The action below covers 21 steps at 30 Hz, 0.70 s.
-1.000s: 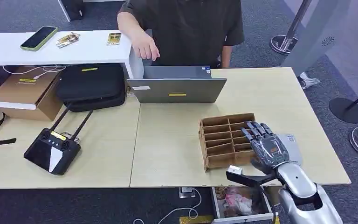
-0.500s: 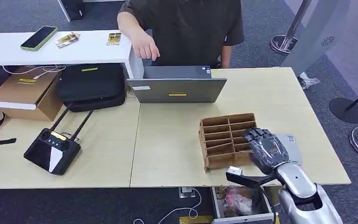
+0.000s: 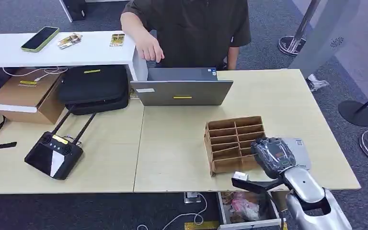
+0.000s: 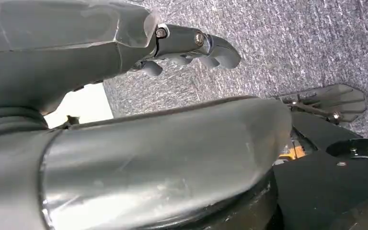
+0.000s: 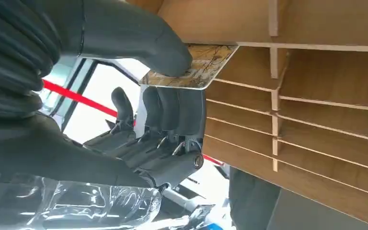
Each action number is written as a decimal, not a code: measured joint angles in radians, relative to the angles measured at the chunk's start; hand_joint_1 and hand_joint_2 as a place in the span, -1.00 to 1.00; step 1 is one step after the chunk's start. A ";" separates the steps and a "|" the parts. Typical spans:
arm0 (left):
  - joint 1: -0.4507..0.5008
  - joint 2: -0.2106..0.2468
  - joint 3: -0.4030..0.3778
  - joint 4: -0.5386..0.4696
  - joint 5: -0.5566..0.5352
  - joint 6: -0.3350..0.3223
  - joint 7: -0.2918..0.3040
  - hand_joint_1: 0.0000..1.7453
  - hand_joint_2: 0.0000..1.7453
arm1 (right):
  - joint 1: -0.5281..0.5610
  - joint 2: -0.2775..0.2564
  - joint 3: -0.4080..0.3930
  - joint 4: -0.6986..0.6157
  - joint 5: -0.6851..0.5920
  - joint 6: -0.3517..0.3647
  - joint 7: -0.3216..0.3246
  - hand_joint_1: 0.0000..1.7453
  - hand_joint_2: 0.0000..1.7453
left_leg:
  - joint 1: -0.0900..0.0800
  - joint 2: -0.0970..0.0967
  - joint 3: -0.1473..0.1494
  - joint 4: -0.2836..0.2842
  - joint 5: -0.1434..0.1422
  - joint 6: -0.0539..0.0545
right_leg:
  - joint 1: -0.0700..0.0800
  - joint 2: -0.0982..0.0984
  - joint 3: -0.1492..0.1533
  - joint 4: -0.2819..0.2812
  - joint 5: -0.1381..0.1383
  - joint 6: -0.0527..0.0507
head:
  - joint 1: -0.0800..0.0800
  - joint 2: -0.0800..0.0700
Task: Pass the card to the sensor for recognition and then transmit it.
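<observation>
You are at the start: your right hand (image 5: 124, 110) pinches the patterned beige card (image 5: 191, 67) between thumb and fingers (image 5: 172, 108) at the brown cardboard slotted organizer (image 3: 232, 141); sensing on the grey flat reader (image 3: 299, 148) beside them and handover remain.

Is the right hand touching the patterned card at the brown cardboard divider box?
Touching. In the right wrist view, the right hand pinches the patterned card between its thick grey thumb and dark fingers, beside the brown cardboard divider box.
</observation>
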 joint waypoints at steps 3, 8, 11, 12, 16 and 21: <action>0.000 0.000 0.005 0.000 -0.003 0.001 -0.003 -1.00 -1.00 | 0.001 -0.003 0.001 0.000 -0.005 -0.002 -0.002 0.52 1.00 | 0.000 0.000 0.000 0.000 0.000 0.000 | 0.000 0.000 0.000 0.000 0.000 0.000 | 0.000 0.000; 0.000 0.000 0.007 0.000 -0.010 0.001 -0.003 -1.00 -1.00 | 0.008 -0.004 0.005 -0.013 -0.008 -0.006 -0.002 0.68 1.00 | 0.000 0.000 0.000 0.000 0.000 0.000 | 0.000 0.000 0.000 0.000 0.000 0.000 | 0.000 0.000; 0.000 0.000 0.008 0.000 -0.017 0.001 -0.007 -1.00 -1.00 | 0.013 -0.004 0.005 -0.023 0.001 -0.014 0.014 1.00 1.00 | 0.000 0.000 0.000 0.000 0.000 0.000 | 0.000 0.000 0.000 0.000 0.000 0.000 | 0.000 0.000; 0.000 0.000 0.009 0.000 -0.018 0.001 -0.010 -1.00 -1.00 | 0.013 -0.004 0.005 -0.026 0.005 -0.023 0.022 1.00 1.00 | 0.000 0.000 0.000 0.000 0.000 0.000 | 0.000 0.000 0.000 0.000 0.000 0.000 | 0.000 0.000; 0.000 0.000 0.018 0.000 -0.023 0.001 -0.012 -1.00 -1.00 | 0.016 -0.004 0.001 -0.051 0.035 -0.063 0.053 1.00 1.00 | 0.000 0.000 0.000 0.000 0.000 0.000 | 0.000 0.000 0.000 0.000 0.000 0.000 | 0.000 0.000; 0.000 -0.001 0.022 0.000 -0.029 -0.002 -0.014 -1.00 -1.00 | 0.018 -0.004 -0.021 -0.095 0.059 -0.089 0.077 1.00 1.00 | 0.000 0.000 0.000 0.000 0.000 0.000 | 0.000 0.000 0.000 0.000 0.000 0.000 | 0.000 0.000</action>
